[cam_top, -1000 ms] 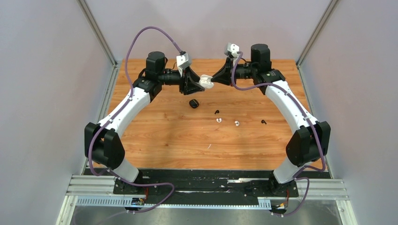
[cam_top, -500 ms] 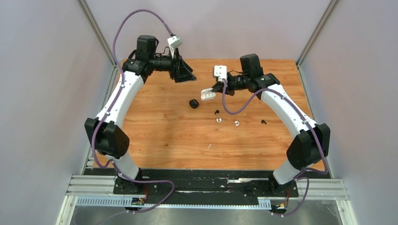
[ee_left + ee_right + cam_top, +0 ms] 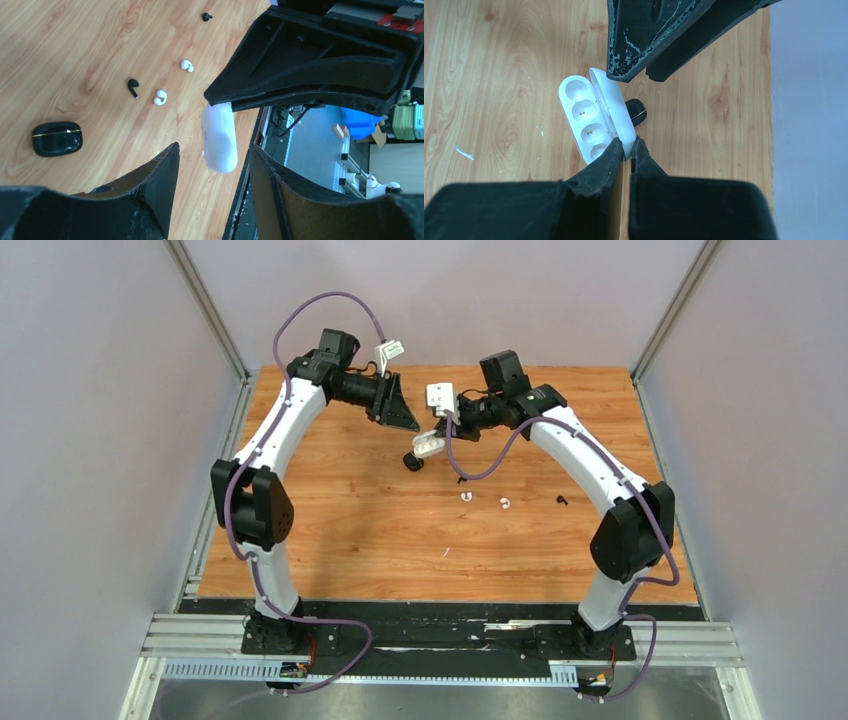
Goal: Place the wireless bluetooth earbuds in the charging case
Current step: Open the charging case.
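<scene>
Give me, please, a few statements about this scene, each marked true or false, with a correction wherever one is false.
1. The right fingers hold the white pebble-shaped plastic charging case with its lid open. True.
2. Two small white C-shaped earbuds and two small black stemmed earbuds lie on the light wooden table. True.
3. One white earbud already sits in the open white case. False: its wells are empty.
4. The black pebble-shaped charging case lies closed on the table. True.
5. The left fingers grip a black earbud. False: they stand open with no earbud between them.
</scene>
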